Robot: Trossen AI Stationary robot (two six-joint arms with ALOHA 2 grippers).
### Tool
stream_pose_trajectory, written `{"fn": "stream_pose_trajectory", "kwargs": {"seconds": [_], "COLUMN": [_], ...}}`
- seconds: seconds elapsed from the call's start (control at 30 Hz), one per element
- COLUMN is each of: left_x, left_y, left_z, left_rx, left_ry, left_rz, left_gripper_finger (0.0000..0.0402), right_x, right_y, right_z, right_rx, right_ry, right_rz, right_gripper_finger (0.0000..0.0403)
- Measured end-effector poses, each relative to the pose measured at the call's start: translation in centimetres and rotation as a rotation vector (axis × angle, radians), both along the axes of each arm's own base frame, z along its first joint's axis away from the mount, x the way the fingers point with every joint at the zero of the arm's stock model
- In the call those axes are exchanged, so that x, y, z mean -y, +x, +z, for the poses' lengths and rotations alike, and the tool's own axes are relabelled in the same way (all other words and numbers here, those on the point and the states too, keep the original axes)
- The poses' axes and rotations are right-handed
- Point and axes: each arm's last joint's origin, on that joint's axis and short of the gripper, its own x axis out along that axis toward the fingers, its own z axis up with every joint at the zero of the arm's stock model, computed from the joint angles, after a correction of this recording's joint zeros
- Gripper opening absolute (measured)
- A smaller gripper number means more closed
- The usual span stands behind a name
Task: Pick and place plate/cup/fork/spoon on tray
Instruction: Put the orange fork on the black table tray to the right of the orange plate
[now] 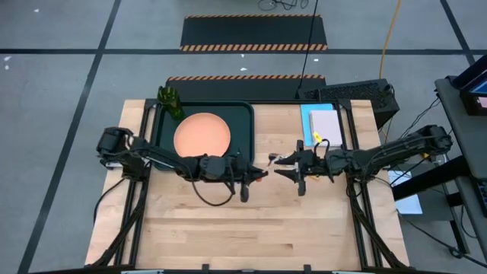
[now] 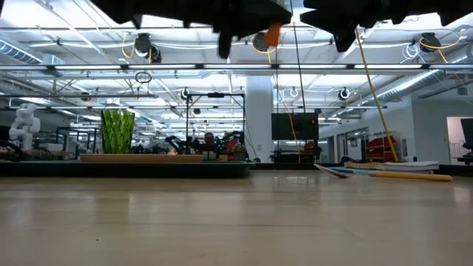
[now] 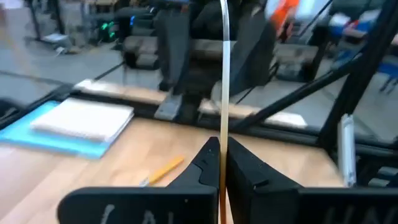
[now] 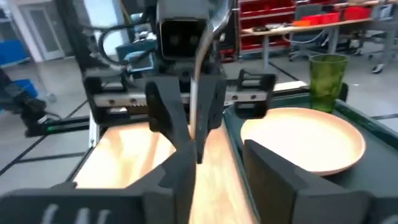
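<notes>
Tray [image 1: 245, 114] sits at the table's far left, bearing the plate [image 1: 202, 134] and, in its far left corner, the cup [image 1: 170, 102]; left gripper [image 1: 262, 174] clamps a slim utensil [image 3: 224, 68] edge-on (fork or spoon, cannot tell) above mid-table; right gripper [image 1: 283, 168] faces it, fingers apart.

A wide stretch of wooden counter [image 2: 236, 222] is seen in the foreground. At the far left, the dark tray [image 2: 148, 168] is seen edge-on, with the green cup [image 2: 117, 131] standing upright on it beside the low salmon plate [image 2: 140, 157]. Dark arm parts are seen along the top edge, with an orange handle [image 2: 273, 34] among them.
</notes>
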Motion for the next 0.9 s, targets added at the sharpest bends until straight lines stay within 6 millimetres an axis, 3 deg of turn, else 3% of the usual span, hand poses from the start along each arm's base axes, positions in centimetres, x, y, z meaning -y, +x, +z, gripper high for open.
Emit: {"fn": "stream_pose_trajectory", "kwargs": {"seconds": [0.17,0.4,0.57,0.7,0.9], "left_x": [-1.2,-3.7,-4.1,-4.3,-4.7], "left_y": [-1.6,-4.2,-4.6,-4.7,-4.7], "left_z": [-1.3,-4.3,-4.9,-4.9,-5.1], "left_rx": [0.075,0.143,0.142,0.141,0.127], "left_ry": [-0.082,-0.278,-0.302,-0.296,-0.276], "left_rz": [0.050,0.077,0.044,0.029,0.026], "left_gripper_finger": [0.0006,0.0007,0.0006,0.0008,0.0006], "right_x": [-0.3,-1.1,0.8,2.4,3.4], "right_y": [0.2,2.5,5.3,7.3,8.1], "right_z": [0.4,-0.4,-2.4,-3.1,-3.4], "right_rx": [0.056,0.175,0.164,0.142,0.134], "right_ry": [0.013,-0.082,-0.052,0.024,0.013], "right_rz": [-0.069,-0.137,-0.211,-0.138,-0.128], "right_gripper_finger": [0.0165,0.0161,0.0152,0.0152,0.0142]}}
